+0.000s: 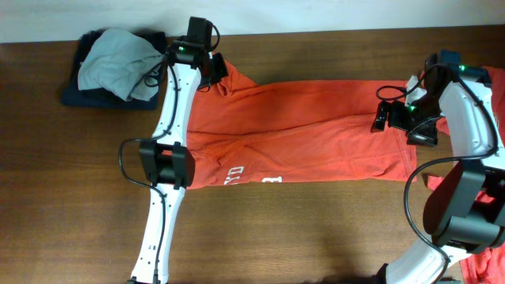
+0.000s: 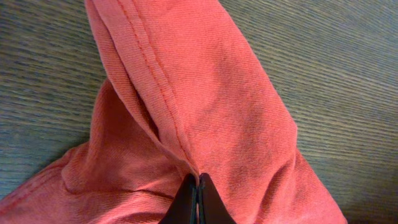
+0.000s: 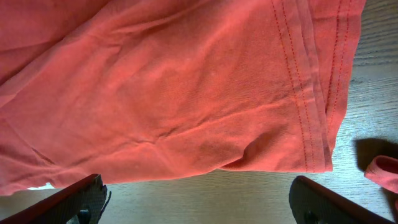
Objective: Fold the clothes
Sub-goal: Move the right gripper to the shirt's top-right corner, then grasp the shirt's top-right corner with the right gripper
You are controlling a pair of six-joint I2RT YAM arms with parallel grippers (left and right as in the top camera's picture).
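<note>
One of the clothes, an orange-red T-shirt, lies spread across the middle of the table, with white print showing at its front edge. At the shirt's back left corner, my left gripper is shut on a raised fold of the cloth. In the left wrist view the left gripper pinches the fabric just below a stitched hem. My right gripper hovers over the shirt's right end. In the right wrist view the right gripper is open over bare wood beside the stitched hem, holding nothing.
A pile of dark blue and grey garments sits at the back left. More orange-red cloth lies at the front right corner beside the right arm's base, and a bit of it shows in the right wrist view.
</note>
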